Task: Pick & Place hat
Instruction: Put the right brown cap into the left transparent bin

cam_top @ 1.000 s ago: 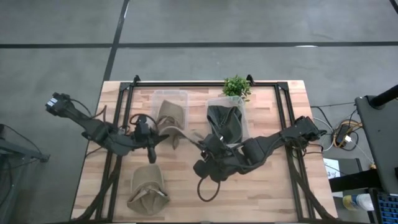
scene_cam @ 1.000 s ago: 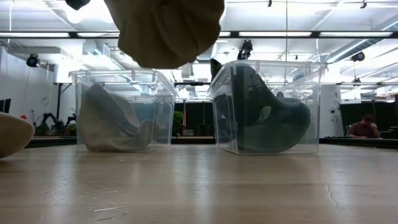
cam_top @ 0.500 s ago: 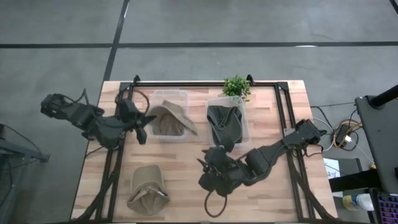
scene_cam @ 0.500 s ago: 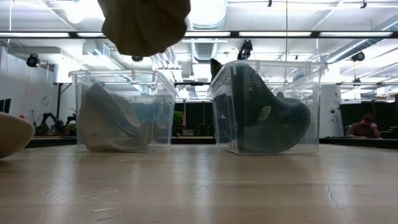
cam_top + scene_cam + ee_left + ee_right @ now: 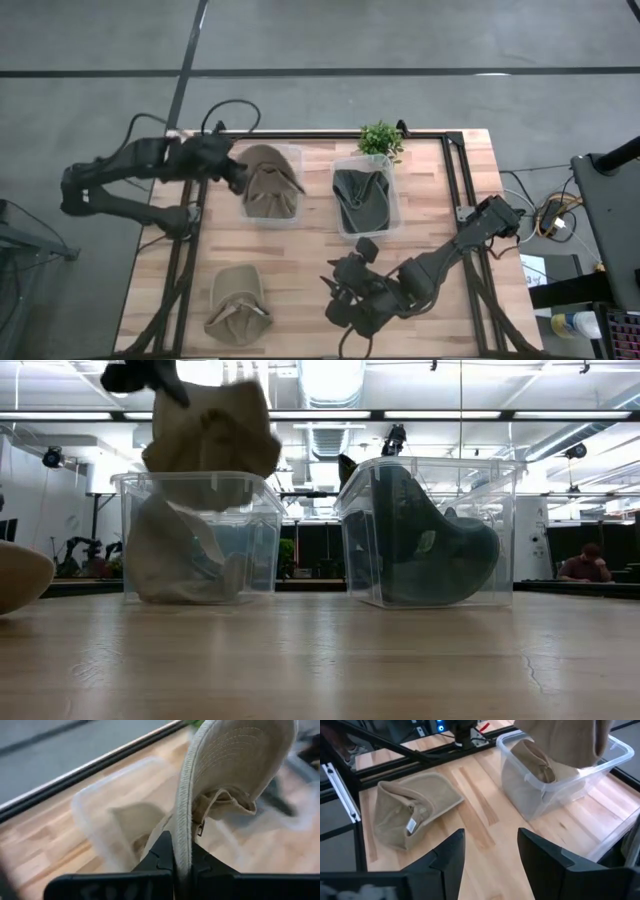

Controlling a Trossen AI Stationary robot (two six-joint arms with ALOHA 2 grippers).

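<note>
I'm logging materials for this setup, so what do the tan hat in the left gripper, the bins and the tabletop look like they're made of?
The tan hat, pinched by the left gripper, looks like woven cotton or canvas: matte, with stitched rows on the brim. The two bins look like clear glossy plastic, since their contents show through. The tabletop looks like light wood planks with visible grain.

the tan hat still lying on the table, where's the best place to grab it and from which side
Probably the brim edge. The tan hat lies flattened on the wood, its crown collapsed into soft folds, so a top-down pinch on the rim facing the bins should hold better than the crown. The right gripper is open with that hat ahead; the left gripper is busy holding another hat.
</note>
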